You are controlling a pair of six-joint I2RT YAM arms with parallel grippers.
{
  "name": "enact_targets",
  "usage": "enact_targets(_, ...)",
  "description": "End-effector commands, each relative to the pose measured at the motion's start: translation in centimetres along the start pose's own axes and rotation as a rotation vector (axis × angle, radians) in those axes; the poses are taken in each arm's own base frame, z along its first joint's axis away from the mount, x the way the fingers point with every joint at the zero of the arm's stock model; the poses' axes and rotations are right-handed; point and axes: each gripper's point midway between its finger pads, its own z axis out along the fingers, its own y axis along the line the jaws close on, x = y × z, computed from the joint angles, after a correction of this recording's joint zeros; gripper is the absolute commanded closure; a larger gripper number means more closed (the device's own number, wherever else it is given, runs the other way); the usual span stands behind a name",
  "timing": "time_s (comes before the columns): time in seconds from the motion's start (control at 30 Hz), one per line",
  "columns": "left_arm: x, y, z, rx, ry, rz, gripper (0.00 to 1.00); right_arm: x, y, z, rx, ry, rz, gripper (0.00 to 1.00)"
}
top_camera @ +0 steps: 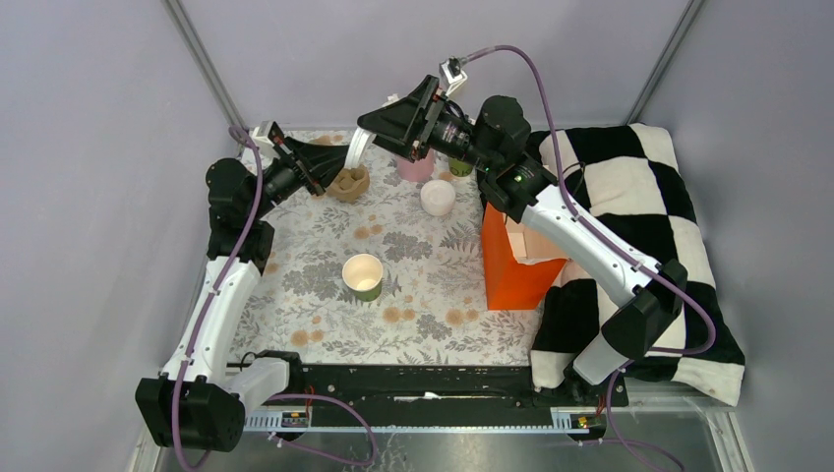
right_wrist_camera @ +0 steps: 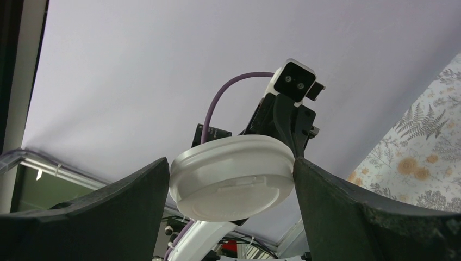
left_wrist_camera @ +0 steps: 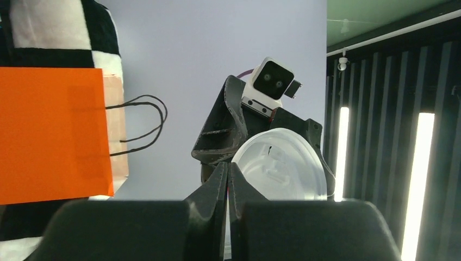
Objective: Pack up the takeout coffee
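Observation:
The green-sided paper cup (top_camera: 363,275) stands upright and uncovered on the floral mat, its cream inside showing. The round white lid (top_camera: 359,147) hangs in the air at the back, between both grippers. My left gripper (left_wrist_camera: 228,175) is shut on nothing, close to the lid (left_wrist_camera: 282,163). Seen in the top view, this gripper (top_camera: 346,158) reaches in from the left. My right gripper (right_wrist_camera: 231,176) straddles the lid (right_wrist_camera: 232,176) across its width. Both of its fingers (right_wrist_camera: 326,198) touch the rim. In the top view it (top_camera: 367,124) comes from the right.
An orange paper bag (top_camera: 511,264) stands right of the cup, beside a black-and-white checked cloth (top_camera: 639,197). At the back are a pink cup (top_camera: 415,167), a white round object (top_camera: 438,197), a brown object (top_camera: 349,184) and a green cup (top_camera: 460,167).

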Motion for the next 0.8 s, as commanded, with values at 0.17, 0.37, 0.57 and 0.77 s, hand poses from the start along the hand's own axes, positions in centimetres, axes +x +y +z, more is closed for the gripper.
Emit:
enact_targets(0.17,-0.2,0.4,-0.5,-0.037,-0.047,0.049,0.74,-2.0,0.2,-0.3,0.033,-0.06,0.117,0.15)
enact_targets(0.37,-0.7,2.3,-0.9,-0.117,-0.079,0.069,0.6,-2.6,-1.5,-1.1,0.083,-0.082,0.191,0.16)
enact_targets(0.57,-2.0,3.2,-2.5,-0.236,-0.132,0.235,0.31,-2.0,-4.7,-2.2,0.178,-0.07,0.24,0.16)
enact_targets(0.77,-2.4,1.7,-3.3,-0.288,-0.115,0.526,0.19,0.4,-9.5,-3.6,0.331,0.01,0.242,0.16)
